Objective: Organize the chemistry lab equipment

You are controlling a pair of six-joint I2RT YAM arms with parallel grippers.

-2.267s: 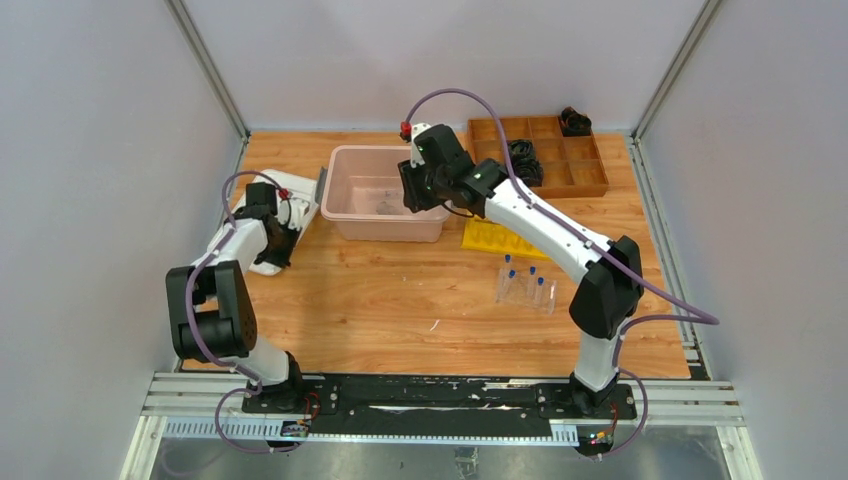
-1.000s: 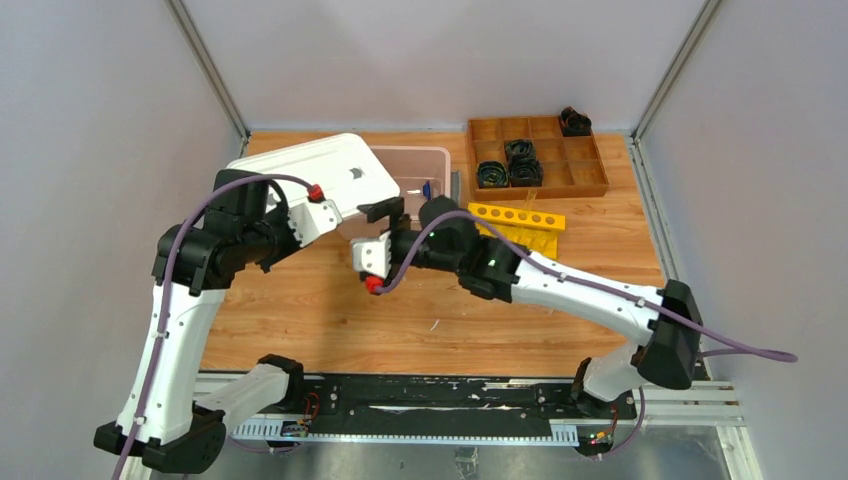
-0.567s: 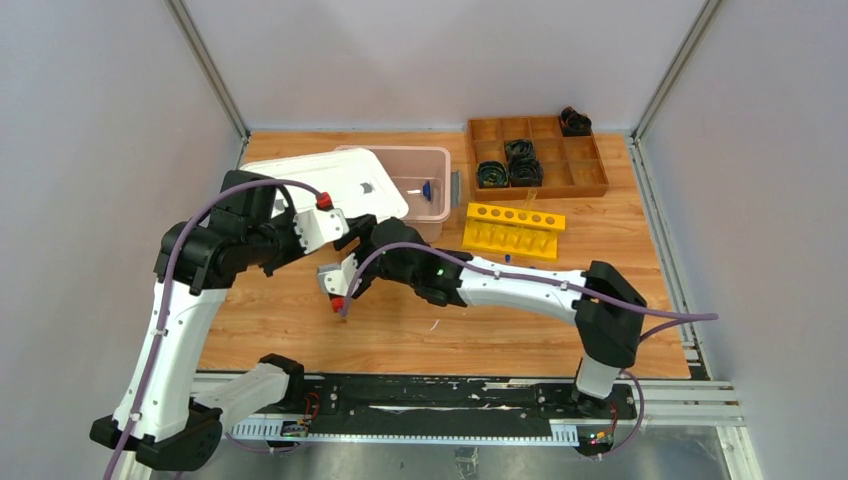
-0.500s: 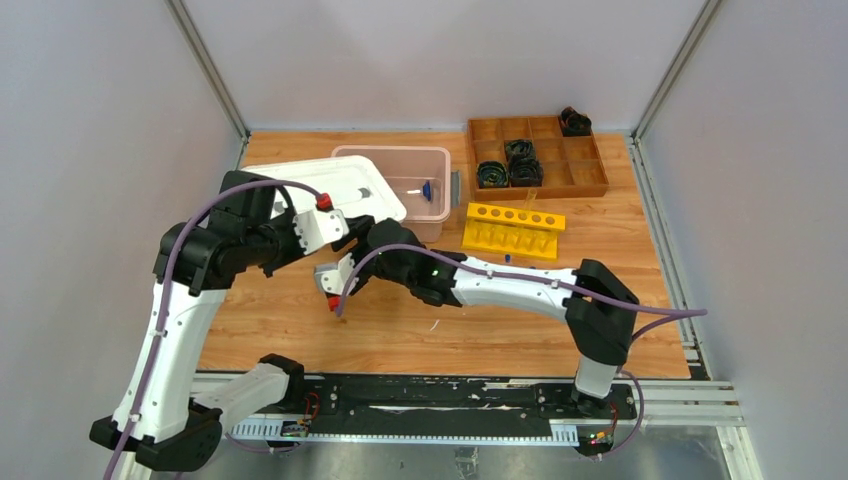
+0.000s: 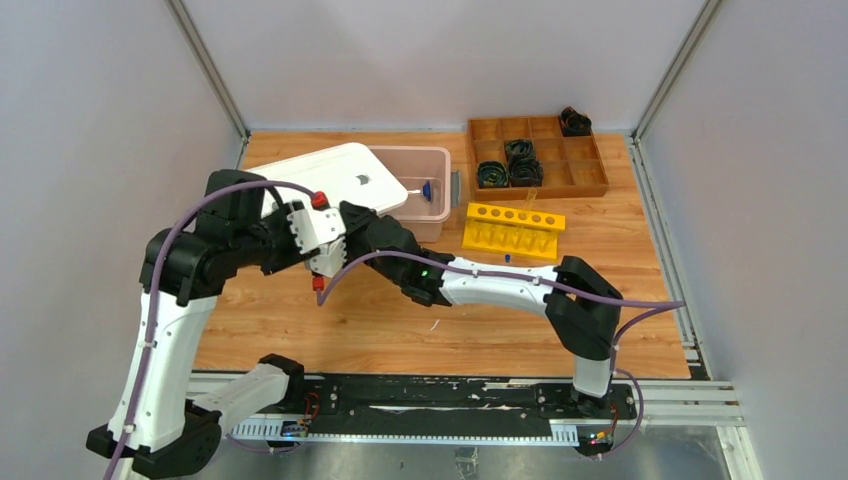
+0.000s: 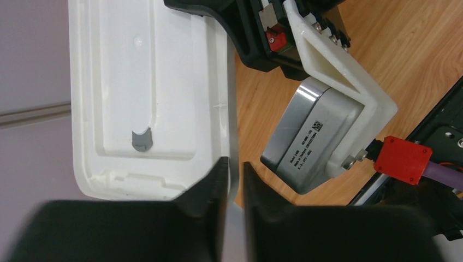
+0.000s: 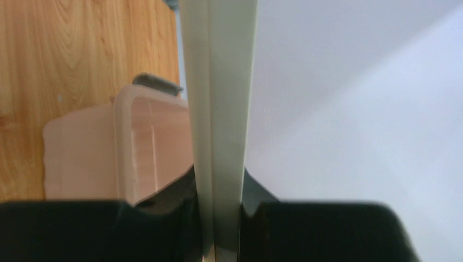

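Chemistry lab equipment (image 5: pixel 426 188): apparently mostly stowed, judging by one blue-capped piece visible inside the translucent pink plastic bin (image 5: pixel 410 150) at 12 o'clock. Flat white plastic lid (image 5: pixel 335 172) tilted over the bin's 9 o'clock side, pinched at its edge by right gripper (image 7: pixel 218 180), left gripper opening. Remaining, seemingly: seating the lid. Yellow holed plastic rack (image 5: pixel 512 228) outside the bin at 3 o'clock.

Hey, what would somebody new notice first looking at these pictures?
The white lid hangs tilted over the left of the pink bin, its edge between the fingers of both the left gripper and the right gripper. Right of the bin stands a bright yellow rack.
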